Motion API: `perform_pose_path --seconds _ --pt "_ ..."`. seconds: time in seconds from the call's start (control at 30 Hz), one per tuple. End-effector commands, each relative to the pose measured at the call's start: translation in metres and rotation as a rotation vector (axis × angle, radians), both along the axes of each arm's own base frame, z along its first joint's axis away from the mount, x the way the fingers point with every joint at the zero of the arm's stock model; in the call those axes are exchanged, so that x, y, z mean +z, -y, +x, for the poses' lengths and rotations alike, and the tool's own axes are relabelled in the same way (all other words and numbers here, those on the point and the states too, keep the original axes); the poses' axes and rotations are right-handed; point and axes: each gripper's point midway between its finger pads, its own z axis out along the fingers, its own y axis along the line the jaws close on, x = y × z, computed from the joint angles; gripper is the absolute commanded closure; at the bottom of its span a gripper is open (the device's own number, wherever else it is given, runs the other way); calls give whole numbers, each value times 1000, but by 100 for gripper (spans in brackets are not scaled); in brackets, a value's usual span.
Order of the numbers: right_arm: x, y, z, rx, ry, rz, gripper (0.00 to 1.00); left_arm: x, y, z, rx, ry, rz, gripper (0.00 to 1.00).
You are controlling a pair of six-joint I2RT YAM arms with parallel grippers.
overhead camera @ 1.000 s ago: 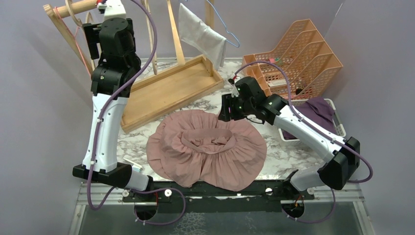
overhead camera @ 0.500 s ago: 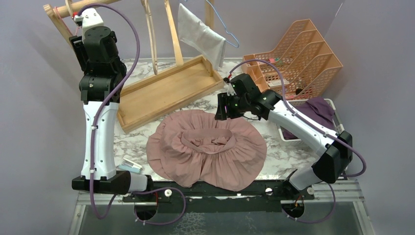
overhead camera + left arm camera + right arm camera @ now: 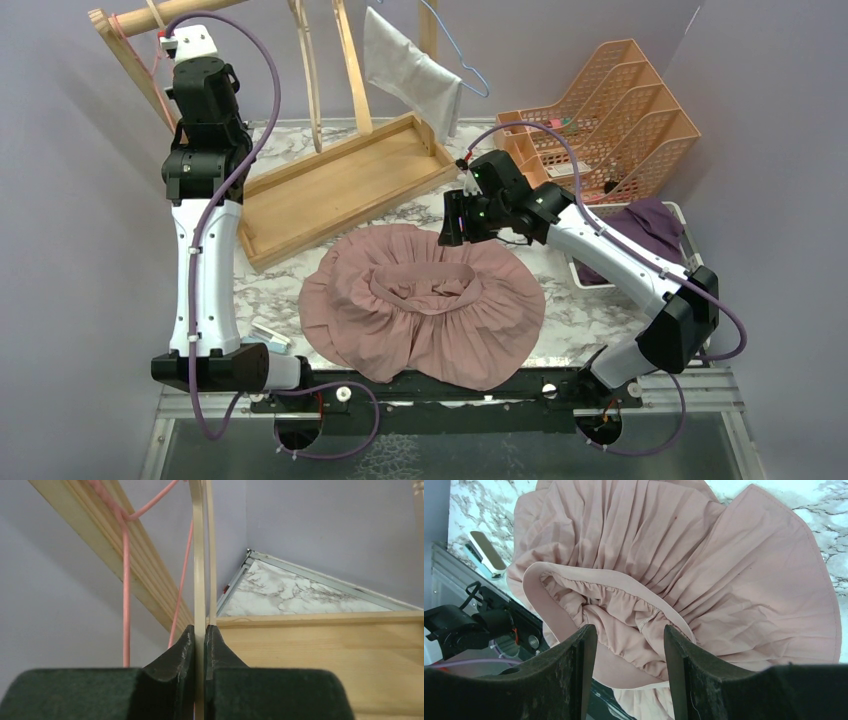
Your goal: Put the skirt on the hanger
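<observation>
Bearing bench (image 3: 262,285): marble-patterned. It carries the rack at the far left and the skirt in the near middle, both within reach of the arms.
Rack (image 3: 340,180): wooden frame on a tray base. The hanger hangs up at its top, which is why the left arm is stretched up into the far-left corner.
Skirt (image 3: 420,320): pink, pleated, spread in a rough circle flat on the bench between the two arm bases. Well apart from the hanger, not yet lifted.
Waistband (image 3: 420,278): faces up at the skirt's centre as an open ring. Judged easy to reach from above.
Right hand (image 3: 629,635): fingers spread, nothing between them. Hovers over the skirt's far edge, looking down at the waistband. Judged to be waiting for the hanger.
Left hand (image 3: 199,635): fingers pressed together, pinching a thin strip of the hanger.
Hanger (image 3: 199,555): pale wood, running upright between the pads, just beside a pink cord (image 3: 125,580). Judged step: taking the hanger off the rack.
</observation>
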Motion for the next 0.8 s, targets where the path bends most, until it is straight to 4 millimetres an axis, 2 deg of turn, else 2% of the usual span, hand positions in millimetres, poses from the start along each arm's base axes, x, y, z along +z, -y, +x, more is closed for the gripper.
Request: perform_pose_path --seconds 0.0,0.13,0.27,0.47,0.6,0.77 --pt "8 3 0 -8 13 3 44 18 6 0 -51 40 -6 100" --pt "9 5 1 -15 22 -2 44 27 15 2 -106 58 -10 100" --pt "11 6 3 -22 30 -2 44 28 41 13 -252 78 -65 100" --pt "10 9 1 -32 34 1 44 26 68 27 -388 85 -130 100" --pt "12 11 0 -43 39 6 44 34 70 28 -399 104 -133 100" --pt "17 12 -1 -54 45 20 44 55 69 12 -396 147 -124 100"
